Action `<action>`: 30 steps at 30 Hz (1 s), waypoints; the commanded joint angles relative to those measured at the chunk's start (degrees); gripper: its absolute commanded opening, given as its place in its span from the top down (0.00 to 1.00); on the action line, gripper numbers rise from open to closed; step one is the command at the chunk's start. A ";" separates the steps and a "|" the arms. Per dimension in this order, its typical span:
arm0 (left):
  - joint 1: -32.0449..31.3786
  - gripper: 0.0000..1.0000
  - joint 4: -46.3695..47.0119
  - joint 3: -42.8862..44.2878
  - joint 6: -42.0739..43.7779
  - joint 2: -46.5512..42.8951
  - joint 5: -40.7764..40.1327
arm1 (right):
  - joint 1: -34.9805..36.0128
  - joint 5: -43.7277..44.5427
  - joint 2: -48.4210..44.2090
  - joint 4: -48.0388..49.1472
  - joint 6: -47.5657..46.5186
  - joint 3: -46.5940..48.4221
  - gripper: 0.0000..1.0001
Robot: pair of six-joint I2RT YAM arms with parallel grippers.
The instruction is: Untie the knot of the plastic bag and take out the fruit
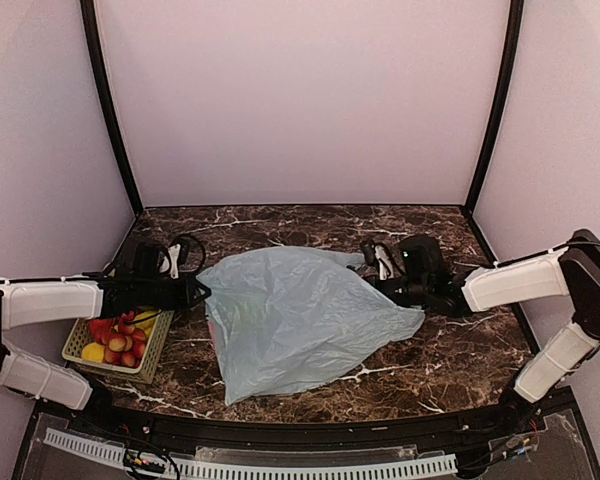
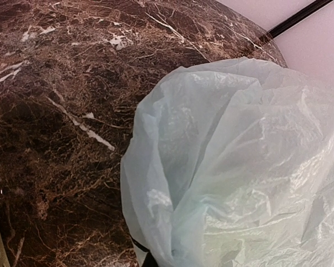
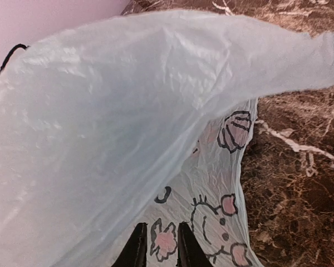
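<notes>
Plastic bag [image 1: 300, 320] hangs loose, no knot visible, between your left pincer [image 1: 195, 292], clenched on its edge, and right pincer [image 1: 378, 262], grip unclear; probably nearly finished.

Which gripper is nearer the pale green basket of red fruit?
Left. The left gripper sits beside the basket; the right gripper is across the pale blue-green plastic bag.

Left arm [image 1: 50, 300] and right arm [image 1: 510, 283] in smooth white rounded shells, bulky black joints [image 1: 592, 285] between the segments, left gripper [image 1: 202, 292] and right gripper [image 1: 373, 262] black with white finger mounts, slim black fingertips [image 3: 136, 247], thin black cable [image 1: 190, 243] looping off the left wrist
</notes>
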 commanded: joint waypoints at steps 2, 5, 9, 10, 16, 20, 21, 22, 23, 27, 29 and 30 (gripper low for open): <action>0.48 0.99 -1.47 2.28 3.20 0.89 1.25 | -1.66 4.06 -8.01 -3.93 -1.98 -2.50 0.82; 0.55 0.99 -1.25 2.84 4.99 1.37 2.03 | -1.99 3.70 -12.53 -4.59 -2.17 -3.91 0.82; 0.48 0.99 -2.88 5.95 9.77 4.48 7.89 | -1.99 -1.04 -16.81 -4.96 -3.23 -3.81 0.80; 0.44 0.99 -2.63 7.07 10.43 5.13 9.25 | -1.69 -2.01 -17.08 -5.40 -3.47 -3.50 0.80; -1.64 0.99 -3.16 14.07 16.72 10.45 15.10 | 4.44 -3.23 -14.03 -4.04 -4.04 -1.40 0.79; -6.03 0.99 -3.71 19.69 20.28 11.31 15.41 | 11.13 -1.81 -9.61 -0.79 -3.15 0.98 0.79; -6.51 0.99 -3.89 21.35 20.61 11.28 15.26 | 12.24 -0.35 -8.71 -0.63 -2.96 1.59 0.79; -7.05 0.99 -4.09 22.07 20.85 11.05 15.08 | 13.35 0.71 -8.03 -0.39 -2.74 1.98 0.79; -7.24 0.99 -3.94 23.23 20.85 10.84 15.09 | 13.87 1.42 -7.49 0.49 -2.36 1.90 0.79; -7.60 0.99 -1.38 24.41 20.01 9.95 15.86 | 15.75 3.35 -6.81 3.35 -1.06 1.46 0.76; -7.61 0.99 -1.53 25.07 19.96 11.21 16.69 | 16.90 4.56 -6.54 2.83 -1.35 2.30 0.73; -7.61 0.99 -1.66 25.38 20.07 12.93 16.99 | 17.45 5.45 -6.42 2.51 -1.42 2.73 0.73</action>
